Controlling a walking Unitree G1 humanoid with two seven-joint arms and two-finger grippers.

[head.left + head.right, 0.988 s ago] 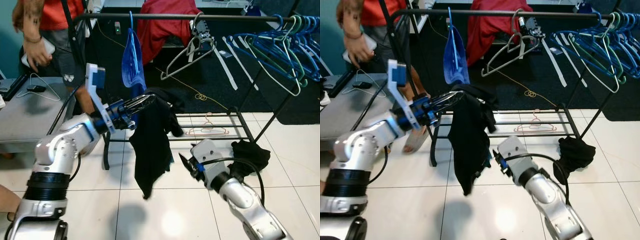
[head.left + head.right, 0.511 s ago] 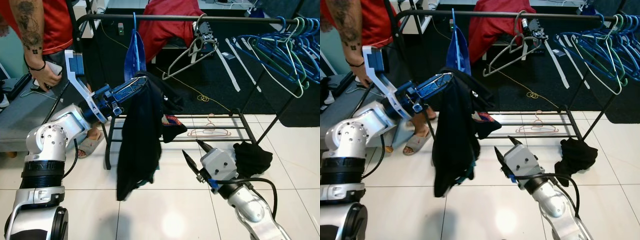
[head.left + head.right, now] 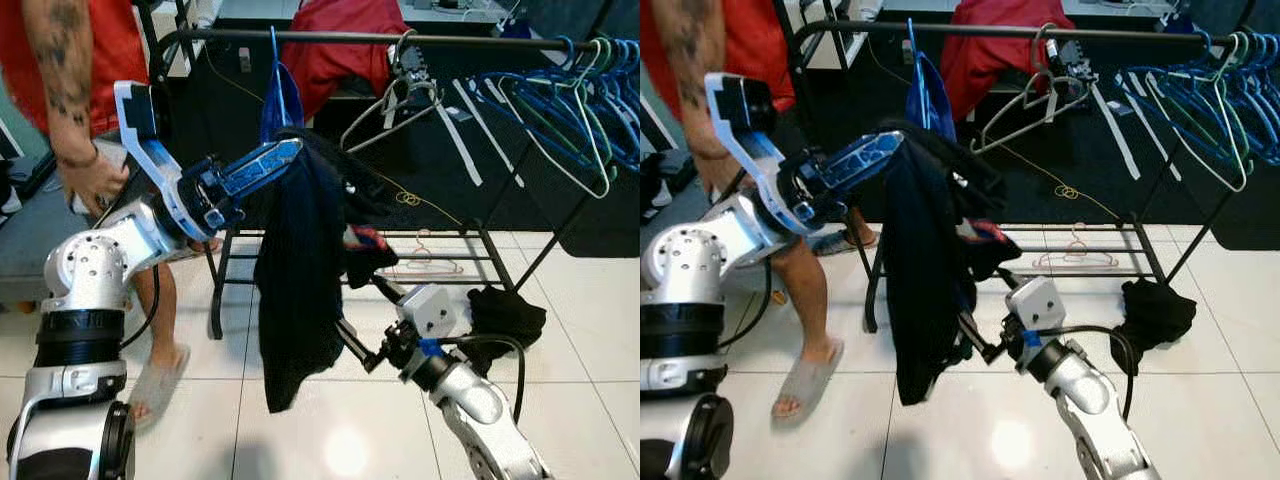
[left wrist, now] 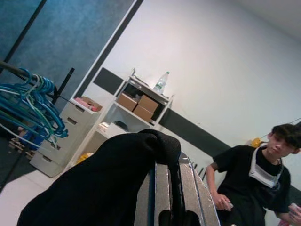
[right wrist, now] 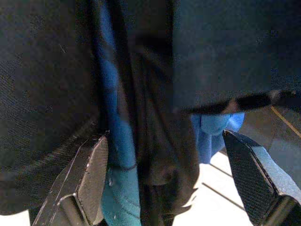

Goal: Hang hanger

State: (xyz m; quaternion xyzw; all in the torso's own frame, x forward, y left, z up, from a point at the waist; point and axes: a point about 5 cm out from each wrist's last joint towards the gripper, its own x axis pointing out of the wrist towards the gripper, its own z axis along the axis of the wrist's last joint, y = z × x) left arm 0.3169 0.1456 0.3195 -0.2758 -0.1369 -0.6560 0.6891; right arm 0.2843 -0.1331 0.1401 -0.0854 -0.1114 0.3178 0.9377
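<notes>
Left gripper point(image 3: 285, 152): raised just below the rail, fingers pressed together on the top of the black garment point(image 3: 300, 270) — garment drapes off the fingertips and hangs toward the floor.
Hanger: cannot make out one inside the garment; the fabric covers the fingertips in the left wrist view.
Right gripper point(image 3: 362, 322): low, at the garment's lower right edge, fingers point(image 5: 87, 176) spread wide with dark and blue fabric between them, not pinched.
Rail point(image 3: 360, 37): black bar across the top; blue garment point(image 3: 281, 95) hangs on it just above the left gripper.
Other hangers: grey hangers point(image 3: 400, 95) mid-rail, bunch of blue hangers point(image 3: 560, 100) at the right end, one pink hanger point(image 3: 420, 262) on the rack's lower shelf.
Red cloth point(image 3: 335, 45): behind the rail, centre.
Floor: white tile point(image 3: 580, 300); dark cloth heap point(image 3: 505, 312) by the rack's right foot.
Person point(image 3: 80, 100): red shirt, standing at the left just behind the left arm — sandal on the tile.
</notes>
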